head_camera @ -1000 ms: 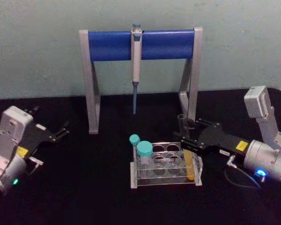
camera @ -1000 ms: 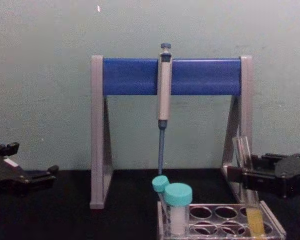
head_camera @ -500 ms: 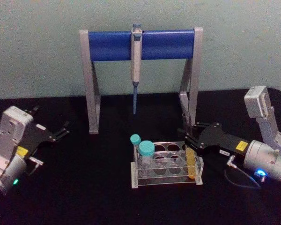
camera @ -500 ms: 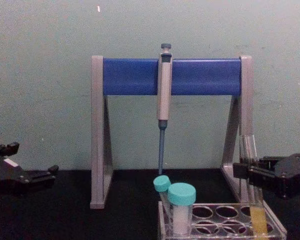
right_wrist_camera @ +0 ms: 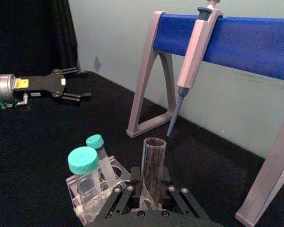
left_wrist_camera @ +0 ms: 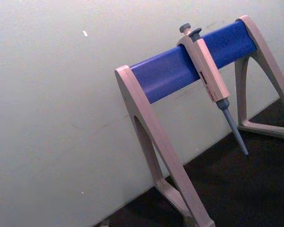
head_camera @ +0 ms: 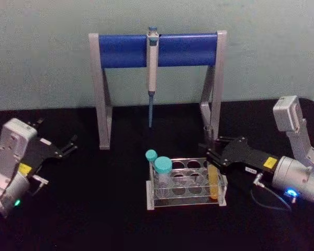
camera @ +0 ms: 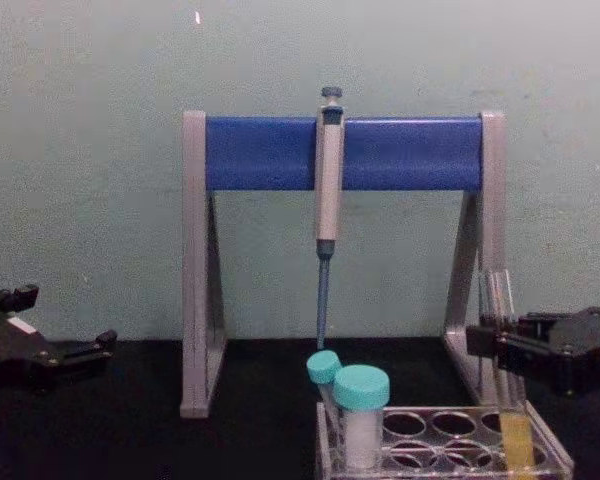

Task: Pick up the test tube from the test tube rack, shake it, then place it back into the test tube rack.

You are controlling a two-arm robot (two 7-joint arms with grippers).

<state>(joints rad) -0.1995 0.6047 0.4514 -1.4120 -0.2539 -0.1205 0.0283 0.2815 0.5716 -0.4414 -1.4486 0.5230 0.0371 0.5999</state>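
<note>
At the 3 o'clock end of the test tube rack [head_camera: 180, 198], the test tube [head_camera: 213, 183] stands near upright with its foot in a hole, its upper part pinched by the right end effector [head_camera: 211, 155] reaching in from 3 o'clock, while the spread left end effector [head_camera: 68, 147] sits well off at 9 o'clock.

test tube [head_camera: 213, 180] straightened from tilted to upright, in test tube rack [head_camera: 172, 202]

Head view looks down on the pipette stand [head_camera: 120, 50] from in front; chest view faces it level, nearer. Left wrist view sees it obliquely, upward; right wrist view, across the test tube rack [right_wrist_camera: 118, 174].
</note>
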